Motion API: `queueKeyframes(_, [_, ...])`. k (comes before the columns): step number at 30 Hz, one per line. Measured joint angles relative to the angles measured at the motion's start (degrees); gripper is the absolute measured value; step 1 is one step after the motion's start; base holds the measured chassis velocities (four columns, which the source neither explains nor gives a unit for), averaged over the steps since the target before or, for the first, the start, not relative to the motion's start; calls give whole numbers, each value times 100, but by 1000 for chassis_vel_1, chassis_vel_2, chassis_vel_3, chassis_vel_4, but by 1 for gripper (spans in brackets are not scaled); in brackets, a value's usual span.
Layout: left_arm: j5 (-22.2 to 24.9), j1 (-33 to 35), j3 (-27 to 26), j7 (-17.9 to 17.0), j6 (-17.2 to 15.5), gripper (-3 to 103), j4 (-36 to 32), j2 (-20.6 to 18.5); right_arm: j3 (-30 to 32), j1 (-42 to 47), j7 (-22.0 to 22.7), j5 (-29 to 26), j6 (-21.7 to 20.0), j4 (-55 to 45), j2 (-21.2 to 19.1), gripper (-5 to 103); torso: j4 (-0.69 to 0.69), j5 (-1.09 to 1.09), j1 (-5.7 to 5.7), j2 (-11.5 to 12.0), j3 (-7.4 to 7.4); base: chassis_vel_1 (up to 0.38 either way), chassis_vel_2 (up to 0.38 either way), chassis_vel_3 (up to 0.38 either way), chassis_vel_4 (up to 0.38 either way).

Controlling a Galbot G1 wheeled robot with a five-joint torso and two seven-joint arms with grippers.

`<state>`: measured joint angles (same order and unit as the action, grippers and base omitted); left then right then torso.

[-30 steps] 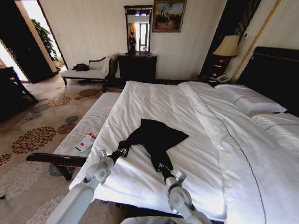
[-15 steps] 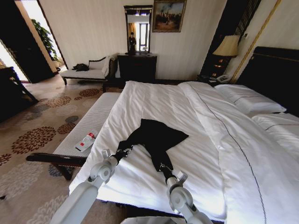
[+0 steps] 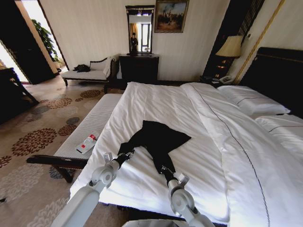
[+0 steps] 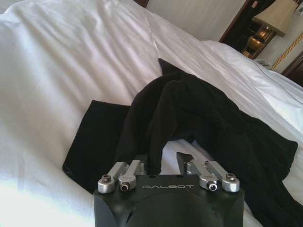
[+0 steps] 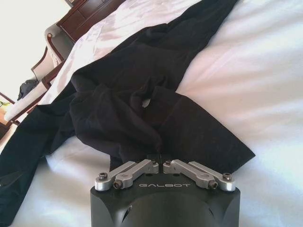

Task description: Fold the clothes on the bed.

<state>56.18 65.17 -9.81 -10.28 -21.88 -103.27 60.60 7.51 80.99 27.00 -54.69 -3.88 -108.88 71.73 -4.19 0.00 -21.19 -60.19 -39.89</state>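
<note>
The T-shirt (image 3: 156, 139) lies crumpled on the bed (image 3: 199, 127), on the white sheet near the foot edge, bunched into folds with one dark flap reaching toward each arm (no lettering shows from here). The left gripper (image 3: 127, 154) sits at the shirt's near left corner; in the left wrist view (image 4: 163, 163) its jaws stand apart, with a ridge of black cloth rising against the inner side of one finger, and whether that cloth is truly held cannot be told. The right gripper (image 3: 164, 169) is at the shirt's nearest tip; in the right wrist view (image 5: 160, 161) its jaws are pressed together, pinching a fold of the fabric. A duvet (image 3: 236, 137) covers the bed's right half, pillows (image 3: 251, 101) by the headboard. A bench (image 3: 87, 135) stands just beside the bed's left edge.
</note>
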Motion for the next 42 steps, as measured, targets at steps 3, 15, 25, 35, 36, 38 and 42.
queueKeyframes(3, [0,-2,-2,0,2,27,12,-5,7,-1,0,1,3,4,1,0,0,0,0,0,0,0,0,0,0])
queueKeyframes(15, [22,141,-183,1,3,2,-128,-90,19,-30,-20,160,130,12,19,0,0,0,0,0,0,0,0,0,0])
queueKeyframes(25, [910,6,-1171,-65,-10,2,-1032,-722,584,-188,-948,401,751,-1009,-1077,0,-1,-1,0,1,0,0,0,0,0])
queueKeyframes(35, [2103,-211,-2255,-329,-79,2,-2114,-1903,1170,-1060,-1817,-498,1382,-2052,-2170,0,2,-1,-1,1,0,0,0,0,0])
queueKeyframes(36, [2248,-290,-2381,-368,-77,2,-2238,-2015,1331,-1169,-1867,-684,1427,-2182,-2259,0,0,-1,0,1,0,0,0,0,0])
queueKeyframes(38, [2697,-460,-2824,-443,-67,2,-2574,-2262,1785,-1361,-1982,-1142,1523,-2466,-2497,0,-1,0,-1,1,0,0,0,0,0])
queueKeyframes(42, [3146,-488,-3396,-484,-38,2,-2862,-2483,2377,-1351,-2111,-1527,1616,-2769,-2785,0,0,2,-1,1,-1,0,0,0,0])
